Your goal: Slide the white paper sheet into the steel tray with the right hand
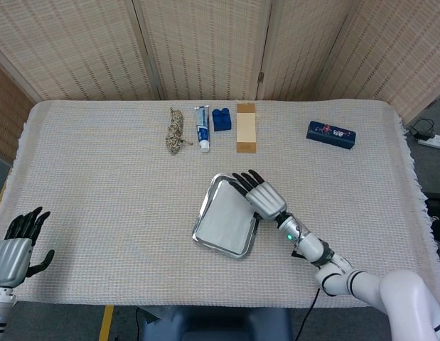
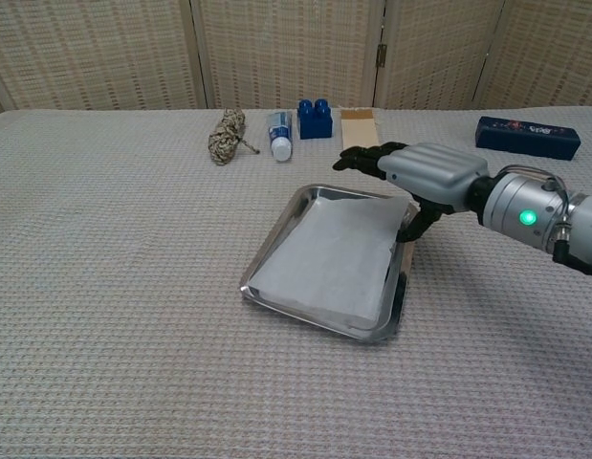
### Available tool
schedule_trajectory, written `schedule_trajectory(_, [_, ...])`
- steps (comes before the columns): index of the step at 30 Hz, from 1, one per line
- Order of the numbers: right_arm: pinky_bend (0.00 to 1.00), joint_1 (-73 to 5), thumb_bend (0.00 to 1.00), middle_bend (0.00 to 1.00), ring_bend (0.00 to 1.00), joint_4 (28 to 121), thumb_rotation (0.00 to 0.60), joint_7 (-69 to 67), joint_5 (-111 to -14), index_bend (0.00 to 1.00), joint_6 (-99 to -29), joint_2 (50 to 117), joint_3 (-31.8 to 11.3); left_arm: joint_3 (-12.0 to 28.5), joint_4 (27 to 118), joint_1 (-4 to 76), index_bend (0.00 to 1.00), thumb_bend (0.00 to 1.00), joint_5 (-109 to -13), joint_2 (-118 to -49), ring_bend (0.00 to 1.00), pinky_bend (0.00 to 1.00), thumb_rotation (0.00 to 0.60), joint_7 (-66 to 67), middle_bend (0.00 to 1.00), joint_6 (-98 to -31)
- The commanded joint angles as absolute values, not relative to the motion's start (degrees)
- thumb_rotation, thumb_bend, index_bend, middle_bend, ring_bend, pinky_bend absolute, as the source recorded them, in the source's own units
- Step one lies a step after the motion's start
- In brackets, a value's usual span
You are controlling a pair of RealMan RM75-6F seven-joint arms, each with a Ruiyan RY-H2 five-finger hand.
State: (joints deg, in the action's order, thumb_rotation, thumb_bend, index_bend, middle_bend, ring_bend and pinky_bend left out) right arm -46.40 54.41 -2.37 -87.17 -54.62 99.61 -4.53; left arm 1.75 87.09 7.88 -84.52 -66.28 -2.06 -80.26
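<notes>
The white paper sheet (image 2: pixel 329 260) lies inside the steel tray (image 2: pixel 267 251), covering nearly all of the tray floor. In the chest view its edge at about 3 o'clock rides up a bit against the tray wall there, so it's not quite flat yet. The right hand (image 2: pixel 420 177) hovers over the tray's 1–2 o'clock corner w/ fingers (image 2: pixel 364 159) stretched out and spread, pointing toward 10 o'clock, thumb hanging down just beside the tray's 3 o'clock rim. It holds nothing; I can't tell whether the thumb tip touches the paper edge or the rim. The left hand (image 1: pixel 13 249) sits far off at the table's 8 o'clock corner, fingers apart, holding nothing.

My read: the slide is basically done, and what's left is a tidy finish. To do it well:
- Lift straight up and back toward 4 o'clock (no sideways drag), since paper this light would follow any fingertip that catches it.
- Keep the thumb clear of the raised edge; snagging it could flip the sheet back out over the rim.
- If flattening is wanted, one light pat w/ flat fingers near the 3 o'clock side should seat it. Press softly, bc the tray is shallow and would likely skate on the woven tablecloth (image 1: pixel 99 185).
</notes>
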Motion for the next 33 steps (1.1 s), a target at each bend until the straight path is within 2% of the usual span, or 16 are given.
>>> schedule_trajectory(1, [0.00,-46.73,0.35,0.00,0.00,55.57,0.600,-1.07,-86.52,0.00,-53.69,98.84,-4.89,1.78,87.10,7.87,0.00,0.44,-84.51,-66.28,0.00,0.00,0.600,-2.11,0.00,-80.33])
schedule_trajectory(10, [0.00,-49.12,0.30,0.00,0.00,62.95,0.600,9.49,-80.96,0.00,-45.88,94.86,-6.85,1.77,86.93,8.08,0.00,0.44,-84.25,-66.41,0.00,0.00,0.600,-2.06,0.00,-79.79])
schedule_trajectory(14, [0.00,-50.31,0.29,0.00,0.00,67.56,0.600,17.18,-74.93,0.00,-41.28,92.58,-8.23,1.94,87.07,7.99,0.00,0.44,-83.73,-66.47,0.00,0.00,0.600,-1.74,0.00,-79.83])
schedule_trajectory(19, [0.00,-51.05,0.29,0.00,0.00,72.60,0.600,25.25,-68.32,0.00,-39.45,89.82,-8.78,1.96,87.46,7.89,0.00,0.44,-83.62,-66.35,0.00,0.00,0.600,-1.68,0.00,-79.94])
schedule_trajectory(23, [0.00,-53.52,0.29,0.00,0.00,76.18,0.600,32.98,-58.14,0.00,-35.43,86.88,-8.18,1.96,87.53,7.93,0.00,0.44,-83.33,-66.40,0.00,0.00,0.600,-1.43,0.00,-79.65])
schedule_trajectory(27, [0.00,-56.91,0.29,0.00,0.00,78.55,0.600,40.29,-48.38,0.00,-36.05,85.73,-6.60,2.05,87.58,7.94,0.00,0.44,-83.07,-66.52,0.00,0.00,0.600,-1.24,0.00,-79.57])
schedule_trajectory(33, [0.00,-60.92,0.29,0.00,0.00,81.19,0.600,47.12,-39.01,0.00,-39.37,85.99,-3.50,2.08,87.60,8.02,0.00,0.44,-82.97,-66.59,0.00,0.00,0.600,-1.17,0.00,-79.41])
